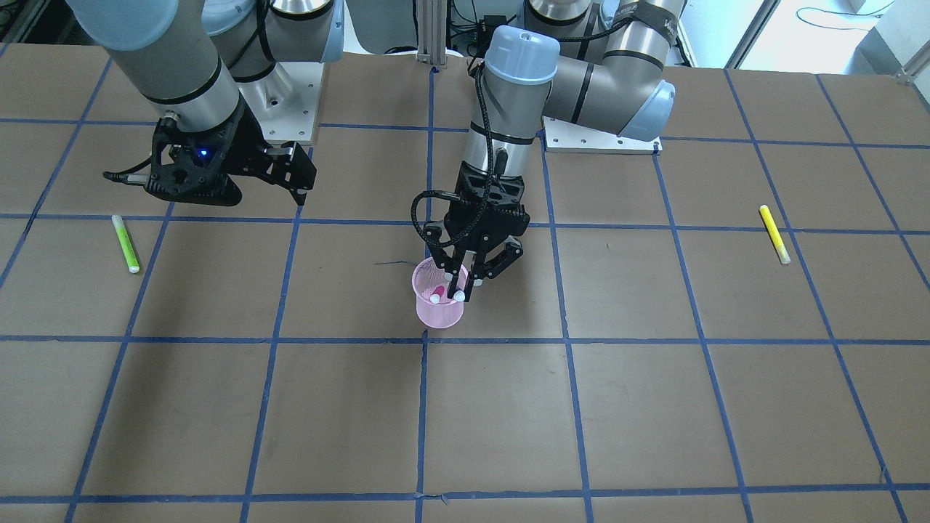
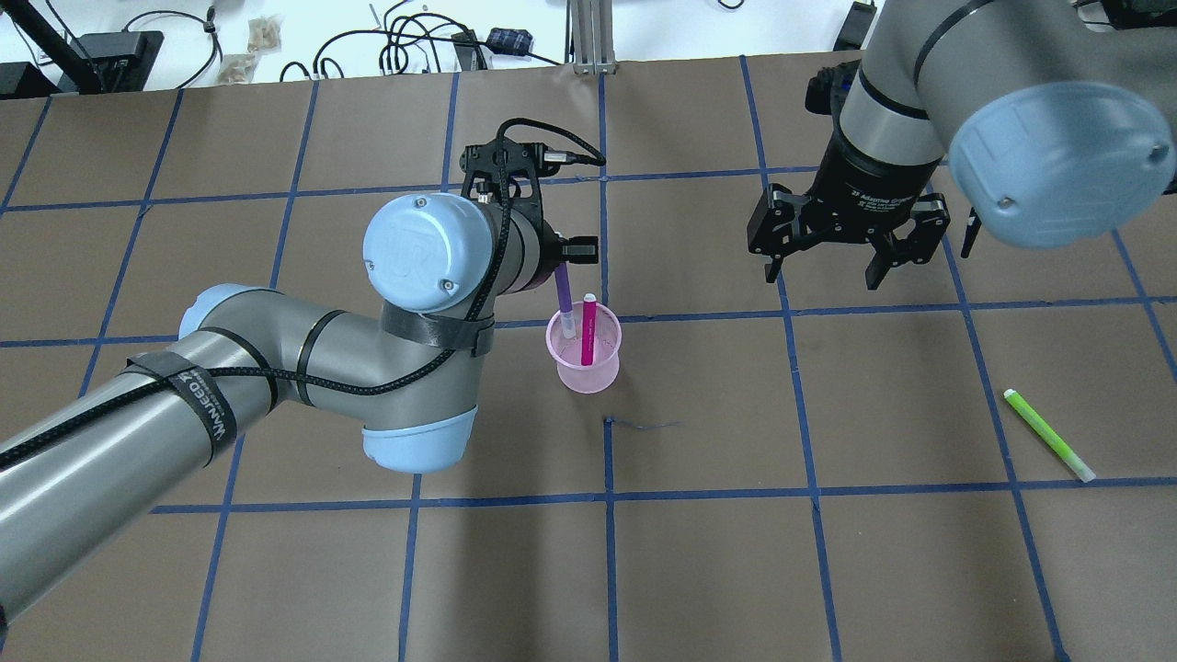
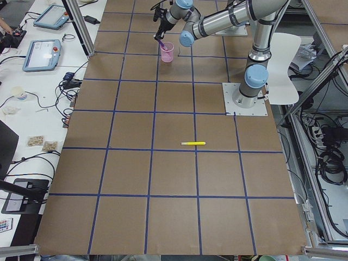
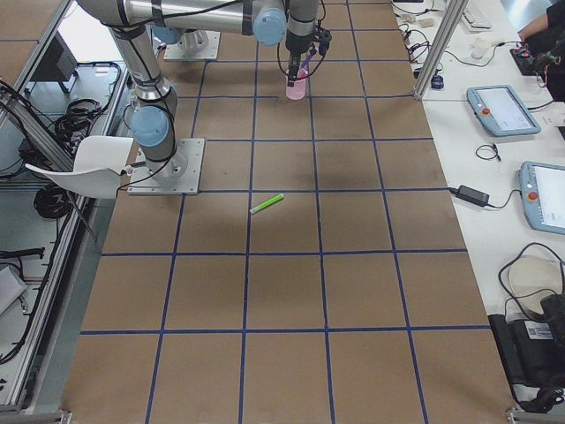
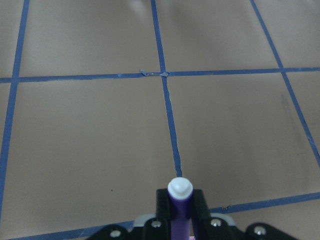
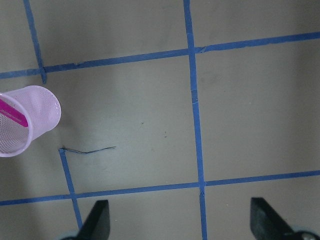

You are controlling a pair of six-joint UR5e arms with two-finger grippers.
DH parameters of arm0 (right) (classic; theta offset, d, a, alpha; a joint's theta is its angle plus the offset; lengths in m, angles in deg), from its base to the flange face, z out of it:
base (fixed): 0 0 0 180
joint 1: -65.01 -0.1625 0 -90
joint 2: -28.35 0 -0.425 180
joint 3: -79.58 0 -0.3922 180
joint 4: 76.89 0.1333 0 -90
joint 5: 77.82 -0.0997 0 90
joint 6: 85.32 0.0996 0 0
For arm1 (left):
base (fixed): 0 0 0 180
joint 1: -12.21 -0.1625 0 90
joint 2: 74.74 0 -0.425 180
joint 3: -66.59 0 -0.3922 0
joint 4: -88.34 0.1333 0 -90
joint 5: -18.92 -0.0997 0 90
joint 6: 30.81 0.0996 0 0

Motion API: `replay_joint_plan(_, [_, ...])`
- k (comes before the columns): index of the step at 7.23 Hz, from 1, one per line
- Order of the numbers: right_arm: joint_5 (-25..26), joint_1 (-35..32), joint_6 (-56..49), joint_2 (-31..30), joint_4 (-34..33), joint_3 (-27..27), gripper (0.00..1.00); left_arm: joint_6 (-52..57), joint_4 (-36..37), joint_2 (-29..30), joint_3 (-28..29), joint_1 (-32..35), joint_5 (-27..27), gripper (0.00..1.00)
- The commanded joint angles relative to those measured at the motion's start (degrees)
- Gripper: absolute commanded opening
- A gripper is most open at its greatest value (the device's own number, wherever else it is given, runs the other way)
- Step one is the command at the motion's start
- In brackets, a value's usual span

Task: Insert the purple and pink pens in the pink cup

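While jaws clamp it, purple pen (image 2: 563, 294) reaches cup (image 2: 588, 373).

Bright, even light fell from above, leaving only faint, soft shadows beside the pink cup (image 2: 584, 354). Well away from the cup, white glare washed out the background; wrist views looked slightly soft.

White lettering on the black strap (image 2: 204, 405) around the left arm (image 2: 83, 450), well behind the left gripper (image 2: 563, 264), is too small to read with certainty. The blue joint cap (image 2: 421, 250) just behind that gripper carries an embossed "UR" mark. The pale print on the black collar (image 2: 881, 195) directly above the right gripper (image 2: 821, 276) is illegible.
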State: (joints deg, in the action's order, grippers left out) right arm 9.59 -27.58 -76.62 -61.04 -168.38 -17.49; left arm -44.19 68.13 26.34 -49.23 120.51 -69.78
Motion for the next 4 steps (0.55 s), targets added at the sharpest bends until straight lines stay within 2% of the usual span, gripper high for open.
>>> replay_joint_plan(1, [3.53,-0.04,0.08,-0.96,-0.09,-0.49,1.0,-0.15,0.0,0.08,-0.45,0.06,0.01,0.42])
replay_joint_plan(2, [4.78,-0.04,0.17,-1.13,-0.09,-0.49,1.0,-0.24,0.09,0.17,-0.54,0.15,0.1,0.62])
replay_joint_plan(3, [4.44,-0.04,0.26,-1.22,-0.18,-0.49,1.0,-0.24,0.09,0.17,-0.45,0.06,0.1,0.72])
replay_joint_plan(4, [4.27,-0.04,0.26,-1.31,-0.26,0.2,1.0,-0.07,0.09,0.17,-0.01,-0.11,0.18,0.78])
